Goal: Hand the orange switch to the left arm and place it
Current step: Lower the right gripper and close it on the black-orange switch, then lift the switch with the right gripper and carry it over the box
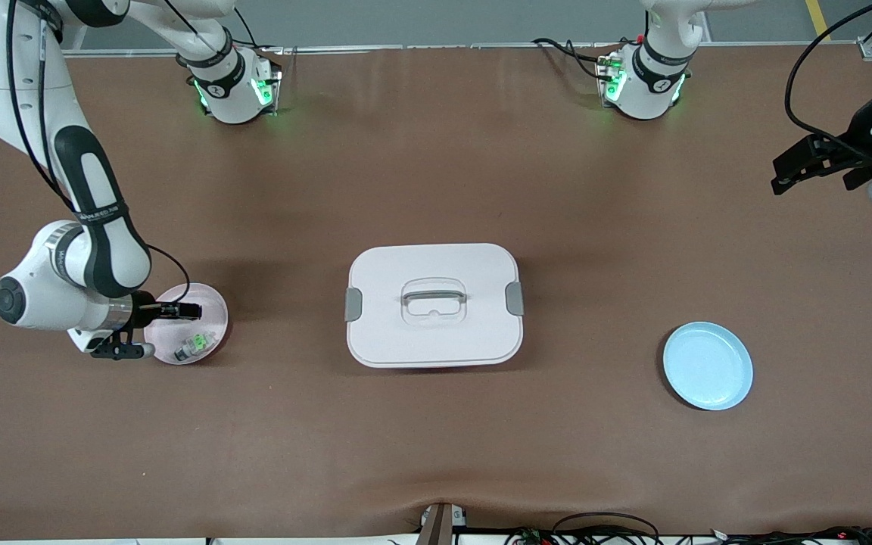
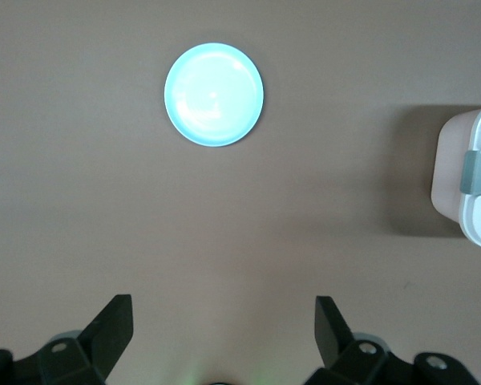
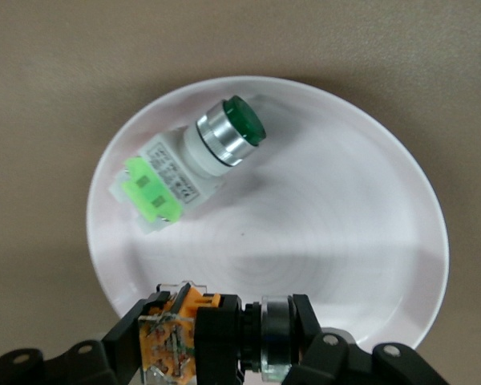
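Front view — the orange switch (image 1: 181, 309) is too small to make out between the right gripper (image 1: 192, 310) jaws. Left wrist view — the box (image 2: 470, 184) is cut off at the picture's edge, one grey latch (image 2: 476, 172) showing; the left gripper (image 2: 224, 319) body is cropped. Right wrist view — the switch (image 3: 212, 337) is partly covered by the jaws.

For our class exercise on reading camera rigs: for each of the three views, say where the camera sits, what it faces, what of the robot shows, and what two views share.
Front view: high across the table, facing both arms' bases; shows the box, right gripper over the pink plate, left gripper waiting.
Left wrist view: looks down on the blue plate; open fingers show.
Right wrist view: looks down at the pink plate, gripper holding the orange switch.
Front and left wrist views share box and blue plate.
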You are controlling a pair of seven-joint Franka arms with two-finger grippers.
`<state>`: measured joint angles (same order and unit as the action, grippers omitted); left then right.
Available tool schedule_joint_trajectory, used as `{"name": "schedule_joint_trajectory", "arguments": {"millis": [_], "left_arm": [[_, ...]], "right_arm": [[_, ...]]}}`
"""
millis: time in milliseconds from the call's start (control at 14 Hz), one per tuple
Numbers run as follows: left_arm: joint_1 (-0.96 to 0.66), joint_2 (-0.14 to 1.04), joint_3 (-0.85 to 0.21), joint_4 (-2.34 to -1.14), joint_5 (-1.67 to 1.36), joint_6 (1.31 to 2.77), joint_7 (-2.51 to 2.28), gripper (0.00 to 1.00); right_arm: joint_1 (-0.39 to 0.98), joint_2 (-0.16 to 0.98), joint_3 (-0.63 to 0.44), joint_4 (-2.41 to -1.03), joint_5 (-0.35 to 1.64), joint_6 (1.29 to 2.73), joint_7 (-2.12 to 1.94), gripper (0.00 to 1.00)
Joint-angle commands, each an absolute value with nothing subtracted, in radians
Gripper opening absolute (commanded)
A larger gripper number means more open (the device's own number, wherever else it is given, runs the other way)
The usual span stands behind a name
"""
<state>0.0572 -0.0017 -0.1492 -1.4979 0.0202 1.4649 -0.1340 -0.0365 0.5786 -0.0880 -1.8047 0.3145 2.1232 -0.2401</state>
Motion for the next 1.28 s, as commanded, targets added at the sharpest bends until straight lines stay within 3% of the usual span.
{"name": "schedule_joint_trajectory", "arguments": {"millis": [0,214,570,1211], "left_arm": [[0.063,-0.012,-0.150,-1.486,0.025,1.425,-0.141,1.00],[0.060,-0.002,-0.152,-1.483,0.025,1.427,-0.144,1.00],[0.061,0.000,-0.152,-1.483,0.025,1.427,-0.141,1.00],[0.057,-0.006,-0.158,-1.483,-0.006,1.427,-0.137,1.00]], "right_arm": [[0.003,0.537,-0.081,-1.741,0.334,2.012,-0.047,0.00],[0.092,0.535,-0.080,-1.640,0.339,1.904,0.190,0.00],[0.181,0.523,-0.057,-1.551,0.459,1.849,0.521,0.00],[0.316,0.525,-0.051,-1.421,0.641,1.841,1.141,0.00]]}}
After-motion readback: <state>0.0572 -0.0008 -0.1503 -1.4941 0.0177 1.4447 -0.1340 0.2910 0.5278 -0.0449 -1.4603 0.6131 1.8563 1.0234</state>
